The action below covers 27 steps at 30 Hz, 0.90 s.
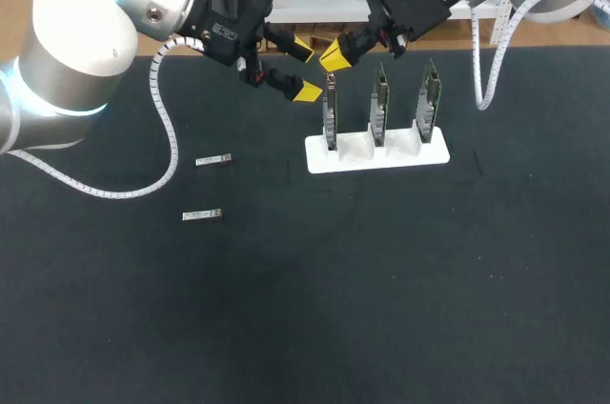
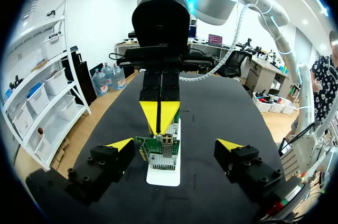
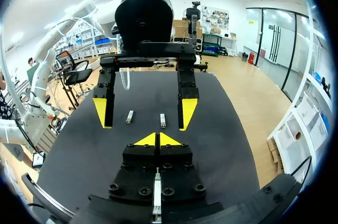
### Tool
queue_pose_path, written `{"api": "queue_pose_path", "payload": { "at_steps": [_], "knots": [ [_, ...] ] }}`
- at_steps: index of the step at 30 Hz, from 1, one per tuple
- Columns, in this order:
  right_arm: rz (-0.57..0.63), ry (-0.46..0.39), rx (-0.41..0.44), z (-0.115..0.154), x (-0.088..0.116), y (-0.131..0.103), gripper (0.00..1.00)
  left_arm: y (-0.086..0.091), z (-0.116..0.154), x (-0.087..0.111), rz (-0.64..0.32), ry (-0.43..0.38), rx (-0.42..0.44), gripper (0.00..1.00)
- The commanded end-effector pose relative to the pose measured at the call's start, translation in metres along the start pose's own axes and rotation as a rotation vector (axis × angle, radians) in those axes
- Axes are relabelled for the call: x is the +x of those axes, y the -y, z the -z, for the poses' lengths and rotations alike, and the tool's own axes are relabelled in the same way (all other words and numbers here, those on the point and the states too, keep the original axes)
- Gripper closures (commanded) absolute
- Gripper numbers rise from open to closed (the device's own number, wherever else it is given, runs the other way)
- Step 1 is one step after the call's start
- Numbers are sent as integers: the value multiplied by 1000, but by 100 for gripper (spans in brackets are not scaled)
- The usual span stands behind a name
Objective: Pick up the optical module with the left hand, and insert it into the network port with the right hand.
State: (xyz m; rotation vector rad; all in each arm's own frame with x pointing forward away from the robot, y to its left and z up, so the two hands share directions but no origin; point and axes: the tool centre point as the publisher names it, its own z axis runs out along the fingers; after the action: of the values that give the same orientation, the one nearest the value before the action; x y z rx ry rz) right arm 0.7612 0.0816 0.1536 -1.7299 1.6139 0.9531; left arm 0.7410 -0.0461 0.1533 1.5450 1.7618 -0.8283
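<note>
Your left gripper (image 1: 305,69) is spread wide beside the leftmost network card (image 1: 330,123). Your right gripper (image 1: 335,56) is pinched together right above it. Two optical modules (image 1: 214,161) (image 1: 202,215) are lying well off to the side.

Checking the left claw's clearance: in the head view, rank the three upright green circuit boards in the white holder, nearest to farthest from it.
1. left-end green circuit board, beside the left claw.
2. middle green circuit board, centre of the white holder.
3. right-end green circuit board, farthest.

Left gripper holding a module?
No, the left gripper stands wide open in the head view, with nothing held in it.
</note>
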Motion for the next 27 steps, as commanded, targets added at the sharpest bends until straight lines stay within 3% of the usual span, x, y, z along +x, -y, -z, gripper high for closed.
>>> {"api": "queue_pose_path", "payload": {
  "at_steps": [1, 27],
  "knots": [
    [-3, -1, 7, 1, 2, -3, 100, 0, -1, -1, 3, -6, -2, 0],
    [-23, -20, -7, -8, 11, -1, 100, 0, -1, -1, 3, -6, -2, 0]
  ]
}}
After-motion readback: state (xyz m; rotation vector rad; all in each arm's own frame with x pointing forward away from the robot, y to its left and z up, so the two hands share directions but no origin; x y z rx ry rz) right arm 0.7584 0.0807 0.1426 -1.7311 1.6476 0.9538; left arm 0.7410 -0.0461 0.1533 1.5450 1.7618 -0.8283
